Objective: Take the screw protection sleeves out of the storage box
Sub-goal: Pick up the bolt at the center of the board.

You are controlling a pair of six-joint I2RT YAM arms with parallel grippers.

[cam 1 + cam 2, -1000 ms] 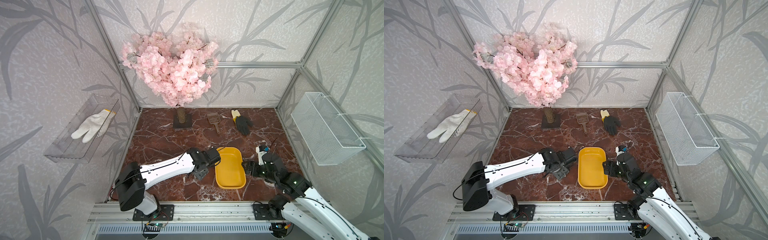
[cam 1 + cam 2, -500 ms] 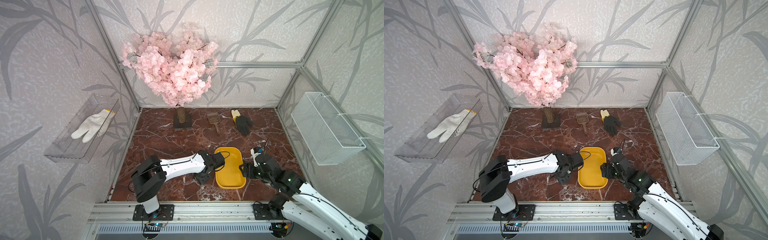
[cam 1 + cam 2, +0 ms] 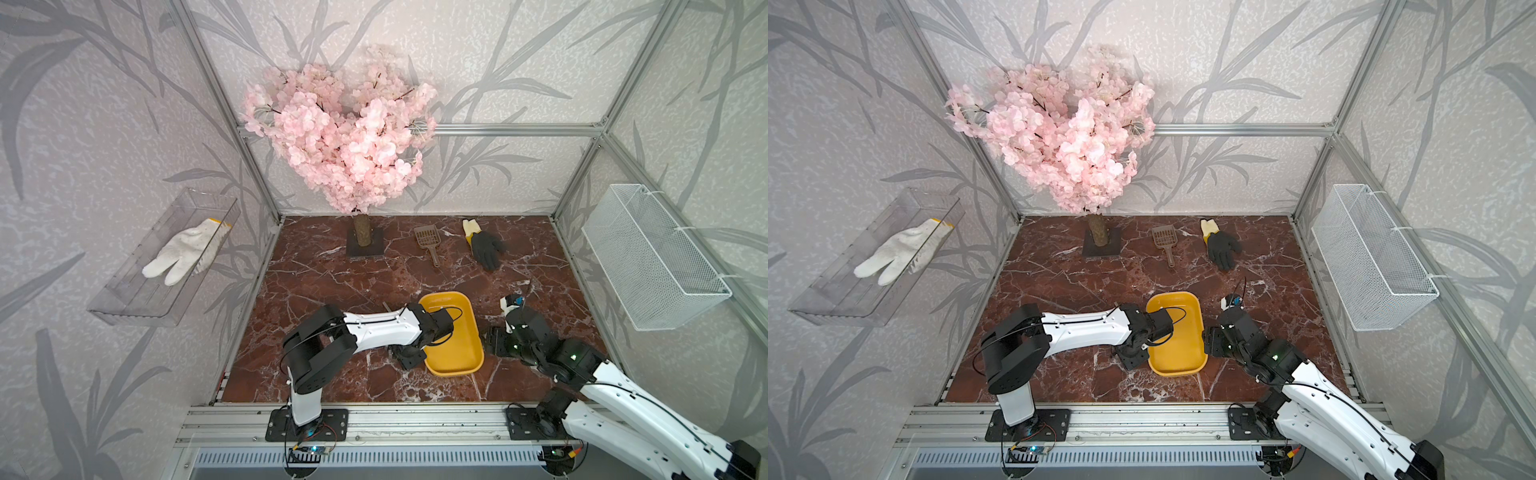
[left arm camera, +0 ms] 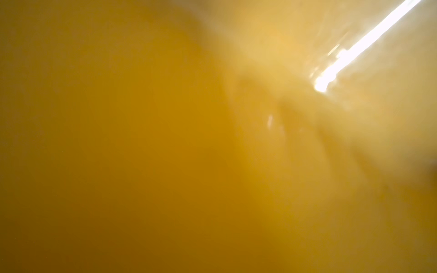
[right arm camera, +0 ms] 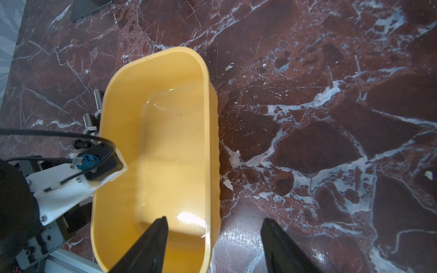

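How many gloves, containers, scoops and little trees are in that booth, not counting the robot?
Gloves: 2, a white glove and a black glove
Containers: 3, a clear bin, a yellow tray and a wire basket
Scoops: 1, a brown scoop
Trees: 1, a pink blossom tree
Total: 7

Artificial pink blossom tree on a dark square base, at the back of the red-brown marble tabletop. Brown slotted scoop near a black glove with a yellow cuff. White knit glove in a clear wall bin. White wire-mesh basket on the opposite wall. Two silver bolts on the marble.
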